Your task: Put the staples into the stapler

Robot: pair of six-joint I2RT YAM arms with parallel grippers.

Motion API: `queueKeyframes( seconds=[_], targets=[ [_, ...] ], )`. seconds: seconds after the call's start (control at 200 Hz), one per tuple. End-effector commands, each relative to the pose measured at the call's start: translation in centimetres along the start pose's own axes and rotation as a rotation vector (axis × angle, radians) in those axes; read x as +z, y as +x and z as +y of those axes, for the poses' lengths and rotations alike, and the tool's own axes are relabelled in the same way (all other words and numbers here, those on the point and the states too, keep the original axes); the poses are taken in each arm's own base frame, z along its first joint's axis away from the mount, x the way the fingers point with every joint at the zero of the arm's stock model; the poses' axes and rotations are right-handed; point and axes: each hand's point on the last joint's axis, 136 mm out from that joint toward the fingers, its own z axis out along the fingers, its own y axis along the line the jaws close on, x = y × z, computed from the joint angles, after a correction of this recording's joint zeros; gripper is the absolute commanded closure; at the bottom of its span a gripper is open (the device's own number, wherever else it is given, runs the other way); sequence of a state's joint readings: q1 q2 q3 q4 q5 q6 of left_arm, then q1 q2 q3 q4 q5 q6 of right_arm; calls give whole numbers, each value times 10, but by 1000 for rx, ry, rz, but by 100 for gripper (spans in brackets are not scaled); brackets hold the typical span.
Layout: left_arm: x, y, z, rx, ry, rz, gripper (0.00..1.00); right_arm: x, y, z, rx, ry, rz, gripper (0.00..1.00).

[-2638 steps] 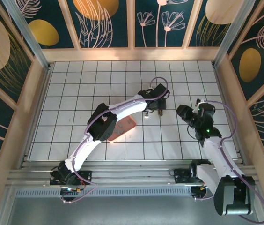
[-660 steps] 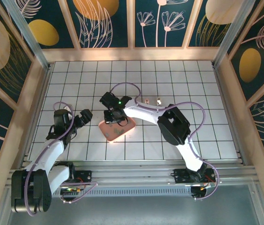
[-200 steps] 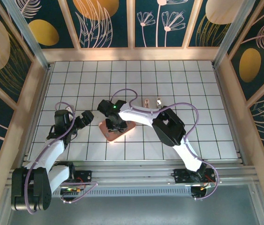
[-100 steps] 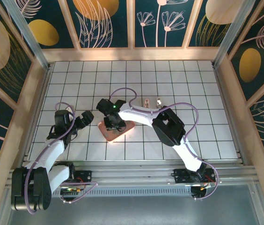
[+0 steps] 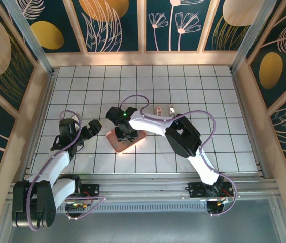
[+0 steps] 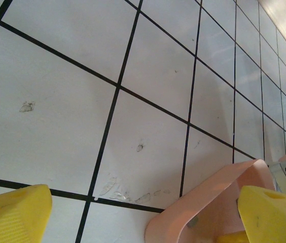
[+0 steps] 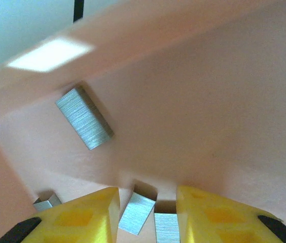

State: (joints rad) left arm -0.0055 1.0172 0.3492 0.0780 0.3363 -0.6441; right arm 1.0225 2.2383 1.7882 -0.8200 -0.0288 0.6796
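Several staples lie as short grey strips in the pink tray (image 7: 224, 101). One strip (image 7: 84, 117) rests apart near the tray wall and another (image 7: 45, 203) sits at a corner. My right gripper (image 7: 148, 215) is down in the tray, open only narrowly. Two strips (image 7: 137, 213) lie between its yellow fingers (image 7: 82, 215) on the tray floor, close against the pads. From above, the right gripper (image 5: 124, 132) sits over the tray (image 5: 133, 143). The small pinkish stapler (image 5: 158, 110) lies farther back. My left gripper (image 5: 93, 127) is wide open and empty beside the tray's left corner (image 6: 209, 202).
A small whitish piece (image 5: 172, 108) lies one tile to the right of the stapler. The right arm stretches across the middle of the tiled floor (image 5: 219, 101). Wooden walls enclose the floor on three sides. Open tiles lie ahead of the left gripper (image 6: 133, 76).
The right gripper has moved over and down into the tray. The left arm has moved away to the left side.
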Motion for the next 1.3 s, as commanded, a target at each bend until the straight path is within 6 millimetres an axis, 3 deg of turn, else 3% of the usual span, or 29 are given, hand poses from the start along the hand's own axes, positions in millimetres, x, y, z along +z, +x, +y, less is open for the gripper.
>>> queueKeyframes(
  seconds=[0.0, 0.365, 0.58, 0.751, 0.901, 1.006, 1.296],
  targets=[
    [0, 0, -1, 18, 16, -1, 6, -14, 4, 5, -10, -44, 22, 64],
    [1, 0, -1, 19, 18, -2, 6, 4, 0, 13, -52, -32, 47, 67],
    [0, 1, -1, 18, 18, 1, 6, 10, 3, 9, -58, 16, 62, 67],
    [1, 1, -1, 18, 19, 0, 6, 0, -5, 19, -83, -10, 15, 64],
    [1, 1, -1, 19, 21, 0, 6, -21, -20, 34, -95, -68, -68, 65],
    [0, 0, -2, 20, 22, -2, 6, -33, -30, 33, -104, -62, -120, 66],
    [0, -1, -2, 21, 20, -7, 6, -28, -45, 35, -160, -57, -194, 63]
  ],
)
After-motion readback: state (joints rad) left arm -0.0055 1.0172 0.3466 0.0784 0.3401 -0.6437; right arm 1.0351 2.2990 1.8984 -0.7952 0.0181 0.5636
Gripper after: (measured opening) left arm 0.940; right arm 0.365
